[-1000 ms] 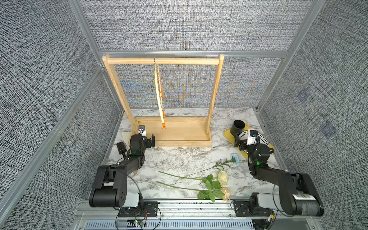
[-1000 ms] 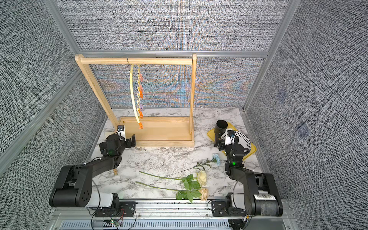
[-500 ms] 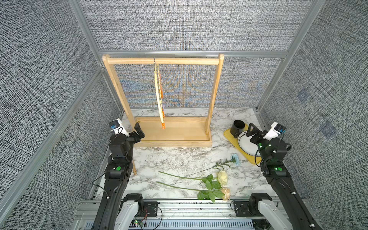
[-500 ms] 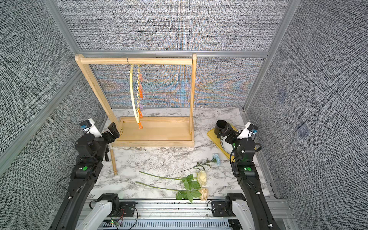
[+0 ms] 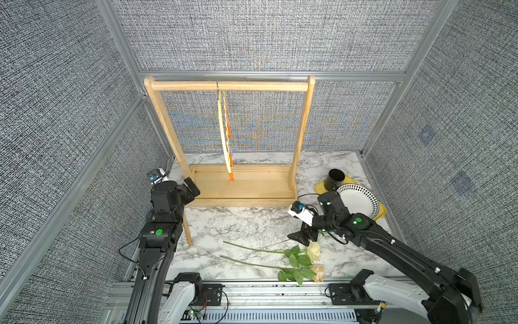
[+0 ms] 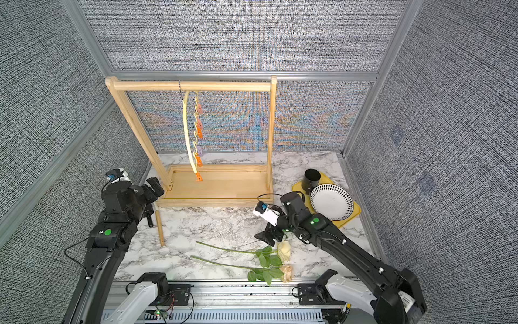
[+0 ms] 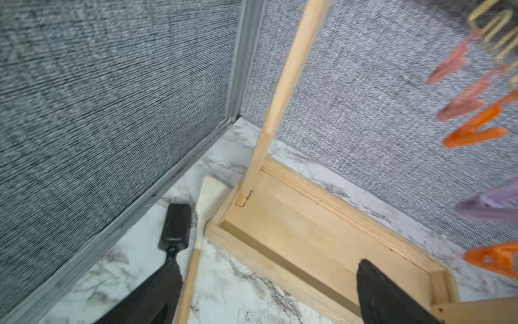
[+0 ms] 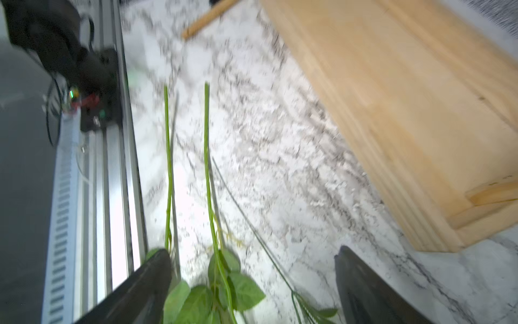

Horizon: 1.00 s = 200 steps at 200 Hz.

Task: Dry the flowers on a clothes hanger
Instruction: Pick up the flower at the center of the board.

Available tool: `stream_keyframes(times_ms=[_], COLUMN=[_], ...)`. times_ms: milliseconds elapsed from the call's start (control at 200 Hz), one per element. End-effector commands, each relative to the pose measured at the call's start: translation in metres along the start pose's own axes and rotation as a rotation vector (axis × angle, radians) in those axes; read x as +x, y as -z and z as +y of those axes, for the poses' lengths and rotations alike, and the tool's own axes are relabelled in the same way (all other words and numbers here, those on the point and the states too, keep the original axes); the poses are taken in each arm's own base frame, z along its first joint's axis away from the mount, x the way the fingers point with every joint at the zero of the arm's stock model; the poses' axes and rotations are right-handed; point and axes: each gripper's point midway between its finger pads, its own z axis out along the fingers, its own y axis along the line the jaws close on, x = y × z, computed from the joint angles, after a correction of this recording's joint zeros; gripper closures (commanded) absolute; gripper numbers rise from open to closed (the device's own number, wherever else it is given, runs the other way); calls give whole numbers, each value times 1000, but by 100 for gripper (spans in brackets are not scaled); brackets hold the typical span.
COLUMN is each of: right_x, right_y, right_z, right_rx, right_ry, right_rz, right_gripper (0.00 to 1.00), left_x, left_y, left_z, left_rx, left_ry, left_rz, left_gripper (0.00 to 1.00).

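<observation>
Marble tabletop (image 5: 246, 224), walled by grey fabric panels. At its rear stands a wooden rack (image 5: 252, 188): a tray-like base, two uprights and a top bar.

The clothes hanger (image 6: 185, 126), slim and pale yellow, hangs by its metal hook from the middle of the top bar. It is seen nearly edge-on, and its lower end reaches down close to the rack base. A row of orange and pastel clips (image 6: 199, 133) runs along it; none of them holds anything.

Left tool (image 7: 266, 266): jaws apart and empty, held high above the level of the rack base on the left arm's side.

Right tool (image 8: 252, 258): jaws apart, well above the leafy ends of the flowers; it is not touching them.

The flowers lie on the tabletop near its front edge, cut ends toward the left arm. The cream-white rose (image 5: 314, 249) lies below the right tool. The beige-tan rose (image 5: 318, 273) is nearest the front edge. A thin stem (image 8: 252, 224) runs below the right tool's jaws, its bloom hidden.

A yellow tray (image 5: 381, 209) on the right carries a dotted white plate (image 5: 357, 200) and a black cup (image 5: 335, 179). A wooden-handled spatula (image 5: 187, 230) lies beside the left arm.
</observation>
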Motion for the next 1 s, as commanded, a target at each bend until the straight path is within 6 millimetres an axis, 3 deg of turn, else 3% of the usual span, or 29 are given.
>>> stream_keyframes(times_ms=[0,55,70,115,175,230,300,475,576,831,996], right_x=[48,55,46,49,62,78,92,103,112,114,77], right_y=[-13,-18,-17,-21,-29,-37,-44,-62,-70,-83,-74], right_z=[6,-7,-13,-21,-29,-37,-48,-55,-59,-53,-64], right_rx=[-12,42,64,79,87,91,116,91,87,-5,57], right_ry=[215,215,220,222,230,243,245,228,221,226,276], right_rz=[249,300,291,326,400,487,571,633,665,673,555], right_gripper=[17,22,23,23,24,32,35,37,51,95,100], left_x=[13,16,17,19,22,25,30,35,36,40,27], left_y=[-2,-4,-4,-4,-5,-7,-9,-13,-14,-15,-3], left_z=[22,23,23,24,24,25,26,23,19,15,1], left_rx=[-109,-110,-112,-118,-116,-120,-125,-106,-92,-69,8], left_ry=[51,66,72,92,101,104,106,112,109,94,77], left_rz=[32,39,40,47,57,62,76,96,109,138,115], left_gripper=[0,0,0,0,0,0,0,0,1,0,0])
